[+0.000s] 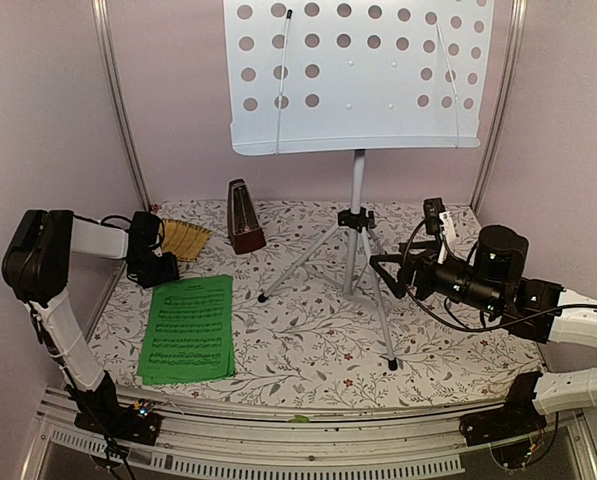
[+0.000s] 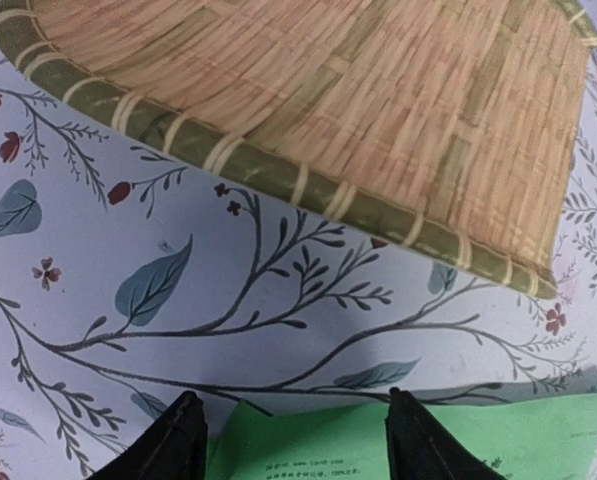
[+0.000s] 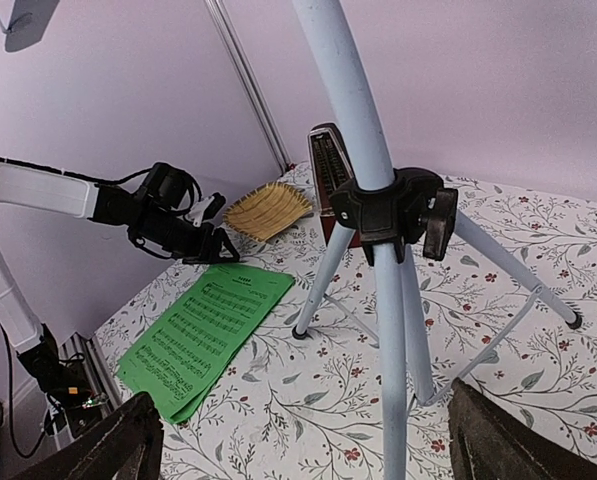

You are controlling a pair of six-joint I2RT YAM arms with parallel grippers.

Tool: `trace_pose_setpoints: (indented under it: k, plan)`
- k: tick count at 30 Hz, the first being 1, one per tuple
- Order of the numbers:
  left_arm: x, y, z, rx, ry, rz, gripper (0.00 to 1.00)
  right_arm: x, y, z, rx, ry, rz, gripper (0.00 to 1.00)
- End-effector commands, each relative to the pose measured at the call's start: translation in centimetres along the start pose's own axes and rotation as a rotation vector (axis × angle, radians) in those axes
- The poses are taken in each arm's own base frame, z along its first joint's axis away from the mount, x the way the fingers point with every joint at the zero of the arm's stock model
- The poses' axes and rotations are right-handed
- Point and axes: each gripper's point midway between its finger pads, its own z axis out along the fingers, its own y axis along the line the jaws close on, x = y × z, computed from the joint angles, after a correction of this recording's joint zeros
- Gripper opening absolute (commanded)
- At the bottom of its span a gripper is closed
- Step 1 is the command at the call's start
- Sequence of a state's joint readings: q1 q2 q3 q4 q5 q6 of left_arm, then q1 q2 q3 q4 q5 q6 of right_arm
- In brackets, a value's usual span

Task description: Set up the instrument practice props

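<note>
view: i'm reading clock directions off the top camera, 12 = back wall.
music stand (image 1: 358,75): upright at bench centre, a touch toward 12. pale blue perforated desk up high, silver tripod legs spread with feet on the bench (image 1: 308,345).
booklet (image 1: 188,328): green, black notes, lying flat at 8 o'clock. well apart from the stand's desk, and its long side runs roughly 12 to 6.
metronome (image 1: 244,217): dark reddish-brown pyramid, upright at 11 o'clock. near the stand's left foot, not touching it.
mat (image 1: 186,238): tan woven straw, at 10 o'clock, near the metronome on its 9 o'clock side.
left gripper (image 2: 291,420): low over the booklet's 12 o'clock edge, between booklet and mat. fingers apart, nothing clamped. green paper shows between and under the tips, and i can't tell if they touch it.
right gripper (image 1: 380,275): at 3 o'clock of the tripod hub, pointing toward 9. jaws spread wide and holding nothing. in its wrist view i see the pole and a leg framed between the fingers, but clear of them.
</note>
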State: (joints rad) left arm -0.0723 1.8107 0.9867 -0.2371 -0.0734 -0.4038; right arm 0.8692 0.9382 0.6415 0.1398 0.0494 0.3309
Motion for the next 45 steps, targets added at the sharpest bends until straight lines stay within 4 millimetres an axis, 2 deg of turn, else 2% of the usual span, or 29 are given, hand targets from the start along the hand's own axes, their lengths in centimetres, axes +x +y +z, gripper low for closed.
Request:
trace_pose_setpoints:
  k: [1, 8, 12, 17, 22, 30, 40, 42, 45]
  plan:
    - [-0.2, -1.5, -0.9, 0.054, -0.014, 0.026, 0.59, -0.1, -0.2, -0.4, -0.001, -0.020, -0.013, 1.00]
    - [0.1, -2.4, -2.0, 0.066, -0.016, 0.048, 0.43, 0.1, -0.3, -0.6, 0.003, -0.022, -0.007, 1.00]
    - [0.7, -2.4, -2.0, 0.051, -0.006, 0.059, 0.39, 0.2, -0.5, -0.7, 0.008, -0.023, -0.007, 1.00]
    - [1.5, -1.5, -1.4, 0.001, 0.011, 0.069, 0.46, 0.3, -0.5, -0.7, 0.008, -0.023, -0.004, 1.00]
    - [1.2, -1.0, -1.4, -0.027, -0.001, 0.086, 0.54, 0.5, -0.6, -0.9, 0.008, -0.023, -0.001, 1.00]
    - [1.9, -1.6, -1.1, -0.001, 0.025, 0.109, 0.43, 0.6, -0.8, -1.1, 0.014, -0.027, 0.000, 1.00]
    - [2.8, -1.6, -0.5, -0.004, 0.047, 0.123, 0.45, 0.7, -0.8, -1.4, 0.010, -0.029, 0.010, 1.00]
    - [3.0, -1.5, -0.4, -0.009, 0.052, 0.128, 0.49, 0.8, -0.8, -1.5, 0.011, -0.028, 0.013, 1.00]
    - [3.2, -1.5, -0.1, -0.008, 0.061, 0.129, 0.50, 0.9, -0.8, -1.6, 0.008, -0.028, 0.020, 1.00]
